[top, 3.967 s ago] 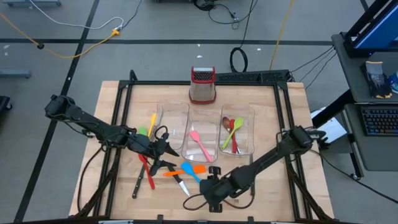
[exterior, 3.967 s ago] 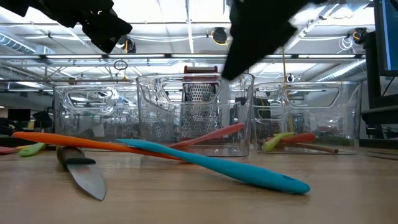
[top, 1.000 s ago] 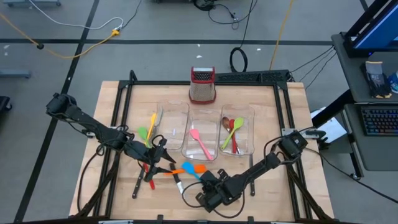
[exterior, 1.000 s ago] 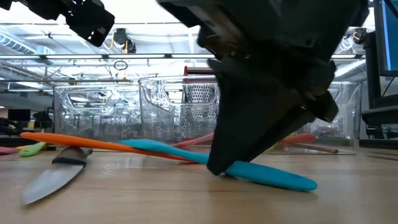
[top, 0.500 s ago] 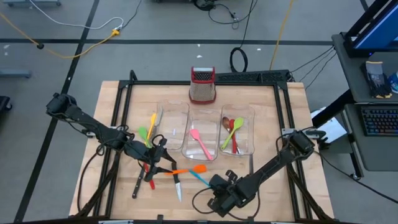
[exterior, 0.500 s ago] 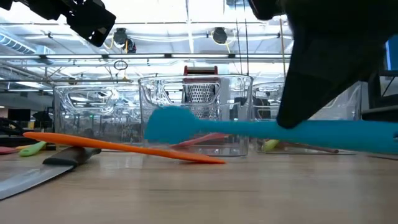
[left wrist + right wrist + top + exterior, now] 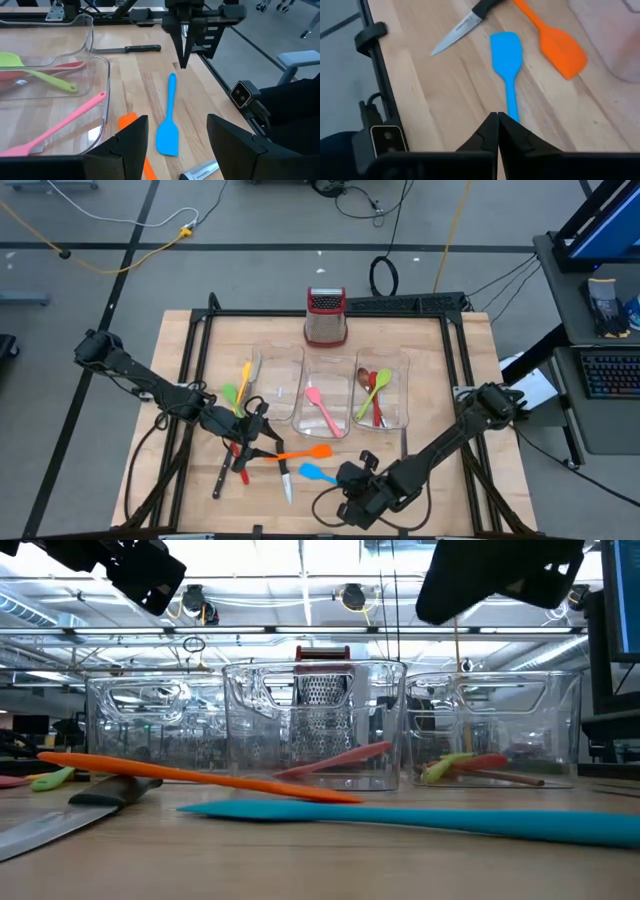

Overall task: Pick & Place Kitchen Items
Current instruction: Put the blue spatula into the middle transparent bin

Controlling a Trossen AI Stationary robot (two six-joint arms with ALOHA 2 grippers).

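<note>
A blue spatula point(image 7: 318, 473) lies flat on the table near the front edge, its blade point(image 7: 506, 47) toward the table's left. My right gripper point(image 7: 497, 120) hangs shut just above the handle's free end point(image 7: 172, 76), holding nothing. An orange spatula point(image 7: 303, 452) and a black-handled knife point(image 7: 285, 480) lie beside it. Over a red utensil point(image 7: 240, 462) to their left, my left gripper point(image 7: 262, 442) hovers open and empty.
Three clear bins point(image 7: 275, 380) stand in a row mid-table: the middle one holds a pink spatula point(image 7: 322, 410), the right one green, red and brown spoons point(image 7: 375, 392). A grater point(image 7: 326, 317) stands behind. More knives point(image 7: 222, 478) point(image 7: 127, 48) lie left and right.
My right gripper pinched the blue spatula's handle on the table and lifted it level. It then rose on with its fingers shut, and the spatula has fallen back flat onto the table, a little nearer the front edge. The knife beside it has turned slightly.
</note>
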